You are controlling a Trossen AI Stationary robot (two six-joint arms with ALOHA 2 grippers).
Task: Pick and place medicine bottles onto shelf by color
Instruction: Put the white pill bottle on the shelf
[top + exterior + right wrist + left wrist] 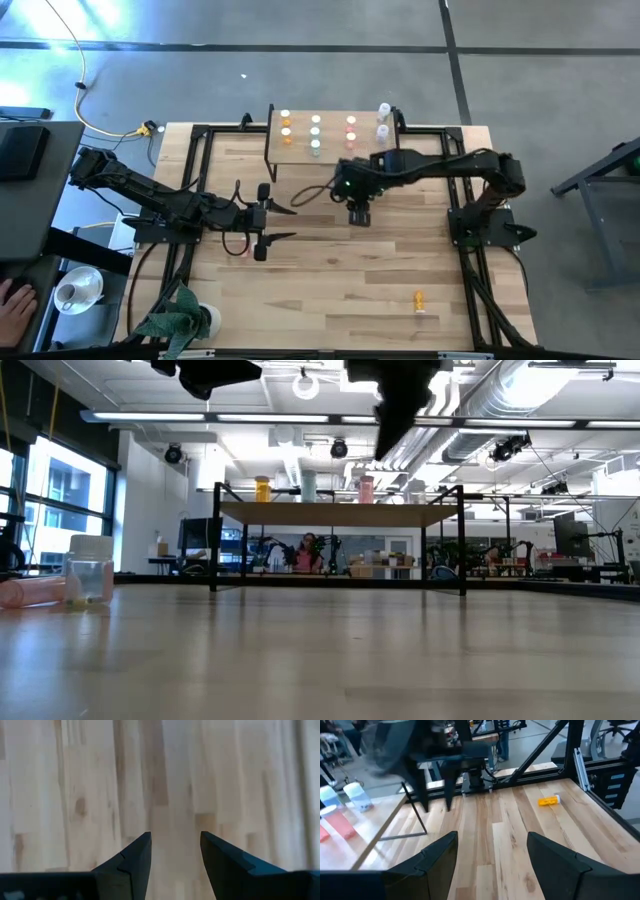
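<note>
Standing in rows on the shelf [330, 150] at the desk's [340, 280] far edge: medicine bottles [316, 131]. One orange bottle [419, 299] lies near the front right corner. Right end effector [359, 218] hangs mid-desk, fingers parted, empty. Left end effector [262, 216] partly open, empty, left of centre.

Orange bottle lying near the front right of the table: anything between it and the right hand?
Nothing visible. The orange bottle lies alone on bare table; the right hand hangs open and empty near the shelf, with only wood between them.
</note>
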